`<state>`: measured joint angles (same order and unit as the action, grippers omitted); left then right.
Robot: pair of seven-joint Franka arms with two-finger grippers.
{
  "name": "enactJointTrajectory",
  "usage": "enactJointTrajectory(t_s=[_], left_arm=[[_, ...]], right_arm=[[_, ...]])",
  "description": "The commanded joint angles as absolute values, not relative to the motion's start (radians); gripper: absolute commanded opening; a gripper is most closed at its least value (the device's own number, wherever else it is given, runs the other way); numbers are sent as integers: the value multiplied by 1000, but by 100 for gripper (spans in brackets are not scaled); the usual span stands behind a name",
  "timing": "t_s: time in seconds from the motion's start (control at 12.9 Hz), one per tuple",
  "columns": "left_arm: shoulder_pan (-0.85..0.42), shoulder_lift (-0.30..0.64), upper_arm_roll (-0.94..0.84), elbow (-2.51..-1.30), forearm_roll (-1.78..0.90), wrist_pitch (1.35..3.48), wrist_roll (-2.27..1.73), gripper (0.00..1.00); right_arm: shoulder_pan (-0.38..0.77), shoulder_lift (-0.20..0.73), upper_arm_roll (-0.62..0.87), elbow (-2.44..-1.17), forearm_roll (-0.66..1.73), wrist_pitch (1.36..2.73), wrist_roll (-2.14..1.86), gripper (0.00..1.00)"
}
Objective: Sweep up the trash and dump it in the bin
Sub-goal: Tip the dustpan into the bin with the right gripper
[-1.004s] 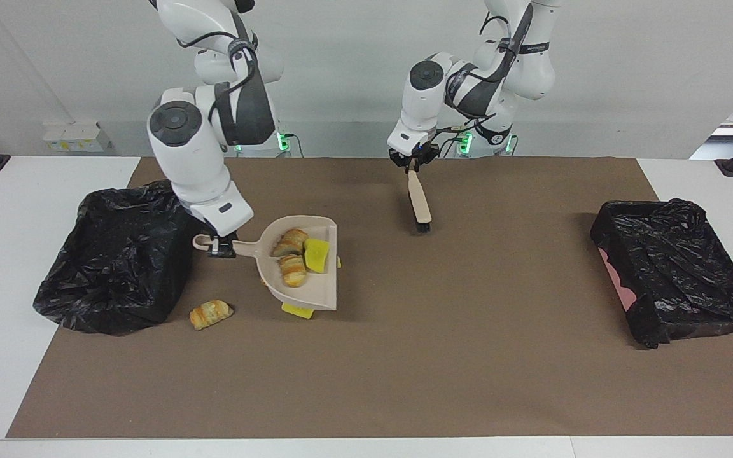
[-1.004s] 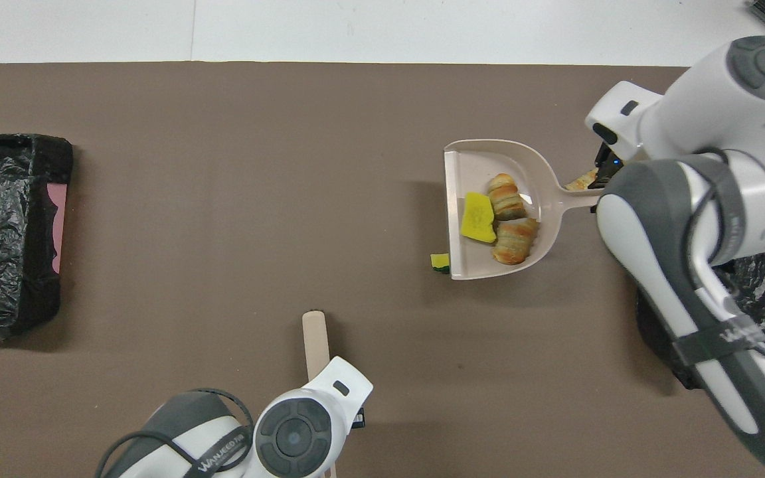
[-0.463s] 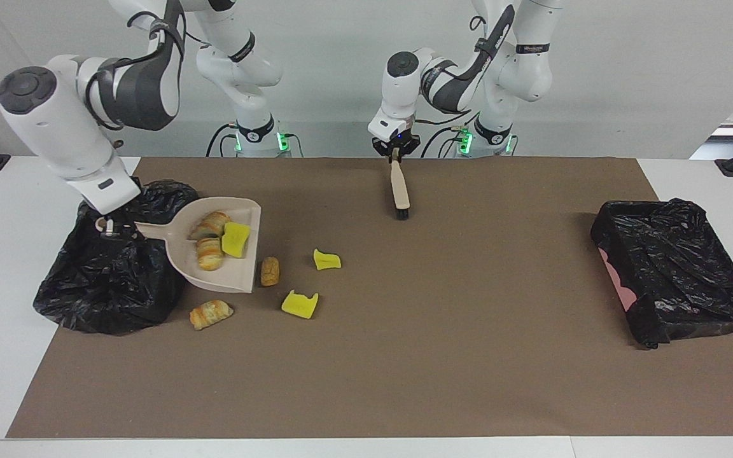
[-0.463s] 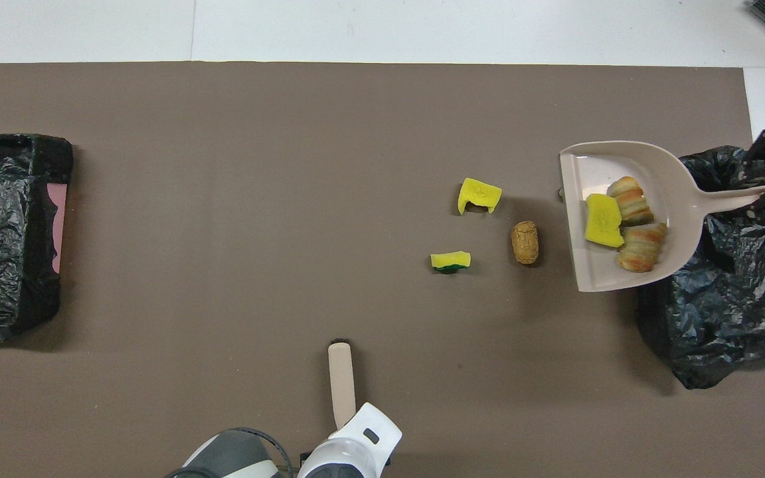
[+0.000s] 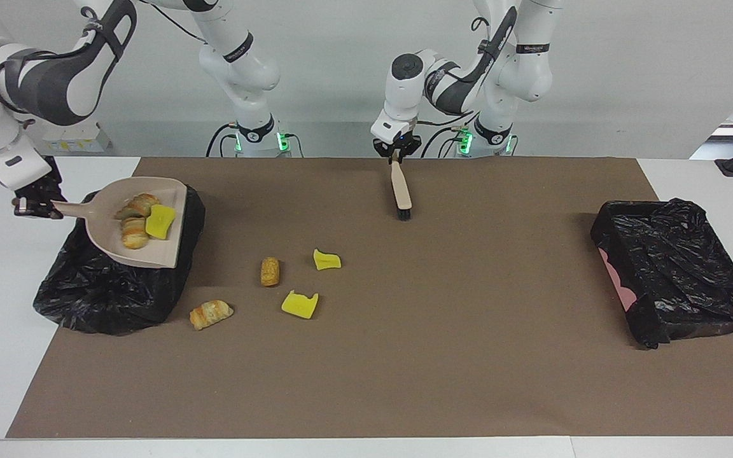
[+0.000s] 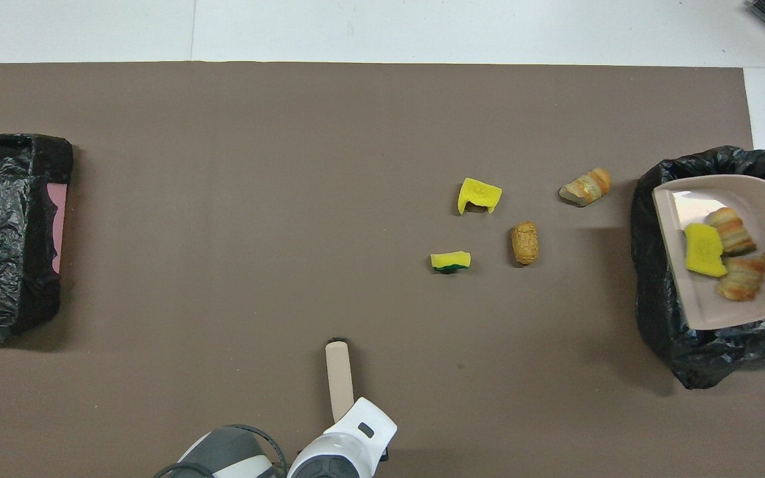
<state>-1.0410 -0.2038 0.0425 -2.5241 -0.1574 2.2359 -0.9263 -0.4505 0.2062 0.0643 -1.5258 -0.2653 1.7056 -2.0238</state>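
Your right gripper (image 5: 34, 207) is clamped on the handle of the beige dustpan (image 5: 169, 251), holding it in the air over the black bin (image 5: 99, 296) at the right arm's end of the table. In the pan you have three pieces of trash: two brown rolls (image 5: 134, 232) and a yellow foam chunk (image 5: 160, 222), all resting around its middle. Four pieces lie on the brown mat (image 5: 443, 331), beside the bin toward the middle of the table: a striped croissant (image 5: 211, 313) close by the bin's corner, a small brown bread roll (image 5: 270, 271), and two yellow foam pieces (image 5: 300, 304), one nearer to the robots than the other. Your left gripper (image 5: 396, 154) grips the top of the brush (image 5: 401, 191), which is held at a low slant with its dark bristles down at the mat, near the robots' edge. A second black-lined bin (image 5: 675, 270) sits at the left arm's end of the table, well apart from everything else.
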Motion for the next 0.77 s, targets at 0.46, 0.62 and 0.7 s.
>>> enactJointTrajectory(t_s=[0.46, 0.62, 0.7], left_arm=[[-748, -161, 49, -2297, -49, 2091, -568, 100], [-631, -161, 49, -2176, -31, 2045, -459, 100], [-582, -155, 49, -2101, -29, 1993, -396, 100]], right_arm=[[-491, 75, 77, -1754, -725, 1951, -1743, 0], [-442, 40, 77, -1811, -837, 1927, -1607, 0], [-434, 34, 77, -1812, -863, 1902, -1603, 0]])
